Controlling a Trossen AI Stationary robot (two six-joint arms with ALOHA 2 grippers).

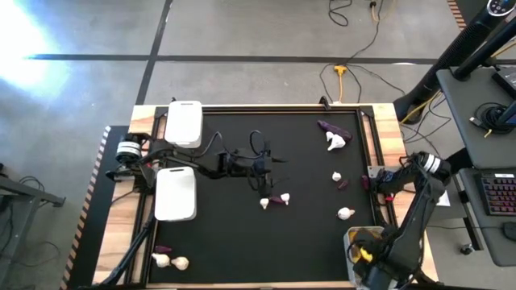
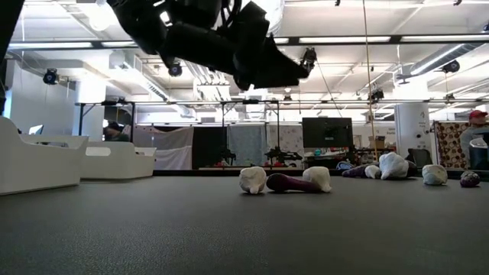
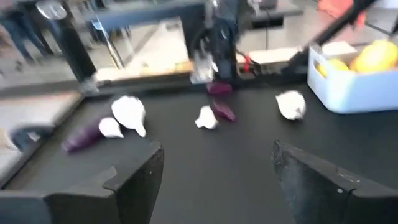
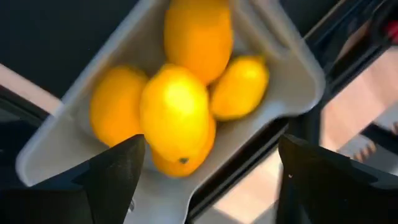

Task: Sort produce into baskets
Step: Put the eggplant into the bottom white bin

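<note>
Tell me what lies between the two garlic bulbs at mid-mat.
An eggplant lies between the left bulb and right bulb, touching both; the low view shows it.

White basket [image 1: 364, 256], table's 5 o'clock corner: mostly hidden beneath right arm. Its yellow fruits [image 4: 180, 93]: blurred, lowest one part-covered.

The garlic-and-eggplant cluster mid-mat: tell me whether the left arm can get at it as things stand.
Probably yes. The left gripper hangs open above the mat, and the cluster lies just beyond it on bare mat with nothing between. The pieces lie close together, so picking out one could be fiddly.
</note>
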